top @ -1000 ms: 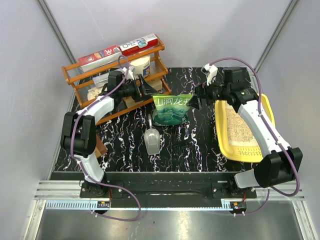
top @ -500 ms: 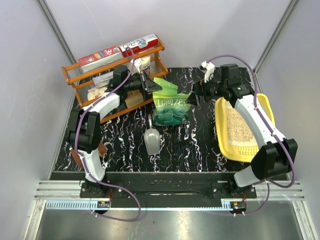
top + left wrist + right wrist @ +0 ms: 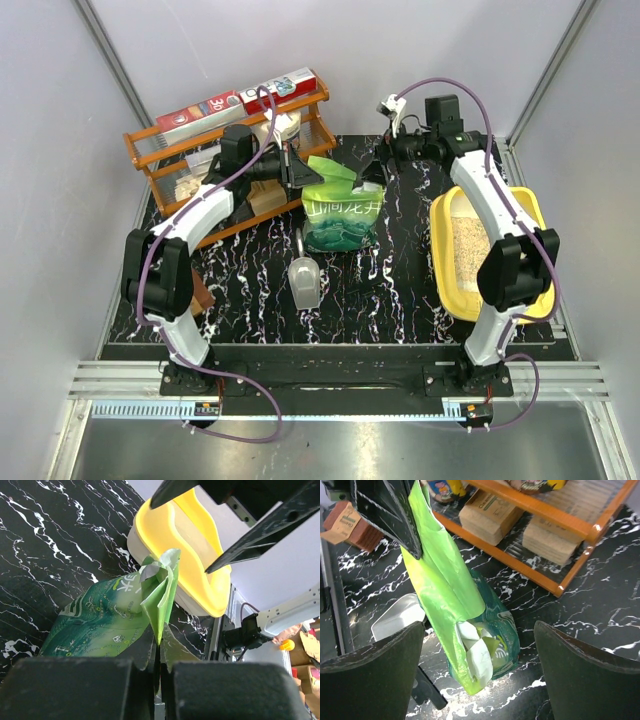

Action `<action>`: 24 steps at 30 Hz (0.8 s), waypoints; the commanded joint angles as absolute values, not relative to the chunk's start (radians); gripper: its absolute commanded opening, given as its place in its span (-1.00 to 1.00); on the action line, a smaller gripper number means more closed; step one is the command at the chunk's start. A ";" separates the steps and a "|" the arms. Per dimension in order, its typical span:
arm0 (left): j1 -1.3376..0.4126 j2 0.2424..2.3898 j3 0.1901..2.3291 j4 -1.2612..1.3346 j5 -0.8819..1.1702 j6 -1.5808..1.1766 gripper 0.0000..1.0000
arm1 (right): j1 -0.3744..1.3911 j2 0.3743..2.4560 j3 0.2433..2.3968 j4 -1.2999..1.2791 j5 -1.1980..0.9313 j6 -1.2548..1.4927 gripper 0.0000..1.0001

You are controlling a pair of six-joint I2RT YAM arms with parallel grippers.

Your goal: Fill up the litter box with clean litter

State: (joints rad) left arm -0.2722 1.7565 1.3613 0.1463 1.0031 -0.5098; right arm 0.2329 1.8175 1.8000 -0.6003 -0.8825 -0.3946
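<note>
Pinching the pouch (image 3: 343,215) top, your left gripper (image 3: 300,168) is clamped.
Your right gripper (image 3: 370,174) gapes beside it; litter box (image 3: 445,285) lies rightward.

Black marble-look tabletop (image 3: 400,290) w/ white veins. Back-left: orange wire rack (image 3: 520,566), set at an angle. Approx centre: green pouch (image 3: 342,222) standing w/ its base on the top. Just in front of it, grey scoop (image 3: 305,282), handle twd the pouch. Rt side: yellow litter box (image 3: 442,260), long side running front-to-back. Left edge: small brown block (image 3: 203,297), apart from the scoop
</note>
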 commanded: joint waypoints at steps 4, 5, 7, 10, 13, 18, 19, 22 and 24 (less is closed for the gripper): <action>-0.273 1.678 1.410 0.127 1.083 -0.411 -1.00 | 0.252 1.881 1.847 -0.644 -1.002 -0.525 0.93; -0.275 1.678 1.411 0.127 1.083 -0.411 -1.00 | 0.253 1.885 1.850 -0.647 -1.006 -0.534 0.91; -0.275 1.680 1.417 0.117 1.078 -0.400 -1.00 | 0.264 1.900 1.856 -0.647 -1.026 -0.534 0.89; -0.273 1.677 1.425 0.094 1.081 -0.376 -1.00 | 0.291 1.913 1.865 -0.646 -1.022 -0.546 0.85; -0.273 1.677 1.431 0.080 1.086 -0.364 -1.00 | 0.313 1.930 1.864 -0.605 -1.003 -0.528 0.72; -0.272 1.675 1.442 0.058 1.080 -0.338 -1.00 | 0.322 1.977 1.910 -0.578 -0.979 -0.494 0.44; -0.272 1.672 1.445 0.048 1.078 -0.327 -1.00 | 0.322 1.982 1.919 -0.577 -0.977 -0.497 0.30; -0.270 1.667 1.460 0.006 1.071 -0.285 -1.00 | 0.322 1.982 1.933 -0.604 -0.979 -0.543 -0.02; -0.271 1.669 1.482 -0.041 1.060 -0.243 -0.81 | 0.322 1.982 1.953 -0.659 -0.968 -0.577 -0.36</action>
